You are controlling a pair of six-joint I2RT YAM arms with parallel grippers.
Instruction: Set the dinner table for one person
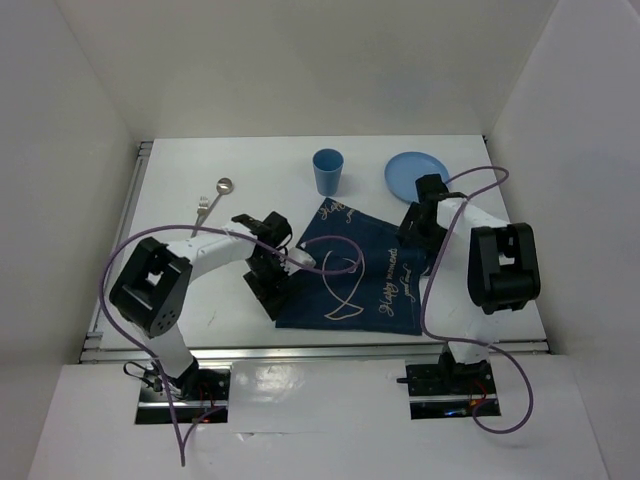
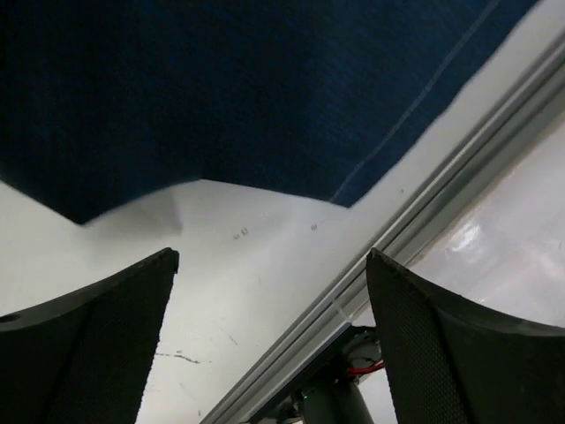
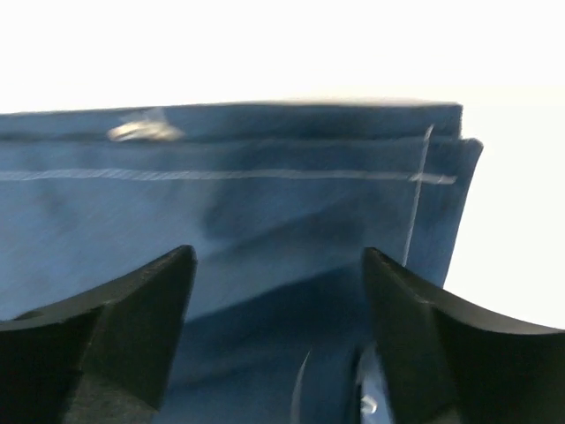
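The dinner table [image 1: 180, 170] is a white top with a metal rail. A dark blue fish-print placemat [image 1: 350, 275] lies skewed at its middle. My left gripper [image 1: 272, 290] hovers at the mat's near-left corner; in the left wrist view it [image 2: 272, 258] is open over bare table [image 2: 247, 291], with the mat's edge [image 2: 265, 88] just beyond the fingertips. My right gripper [image 1: 413, 238] is at the mat's far-right corner. In its own view it [image 3: 278, 256] is open, low over the blue cloth [image 3: 265, 203], whose corner [image 3: 441, 150] looks doubled over.
A blue cup [image 1: 327, 171] and a blue plate [image 1: 416, 175] stand at the back behind the mat. A spoon [image 1: 224, 185] and a fork [image 1: 203, 212] lie at the back left. The near rail [image 2: 415, 230] runs close to my left gripper. White walls enclose the table.
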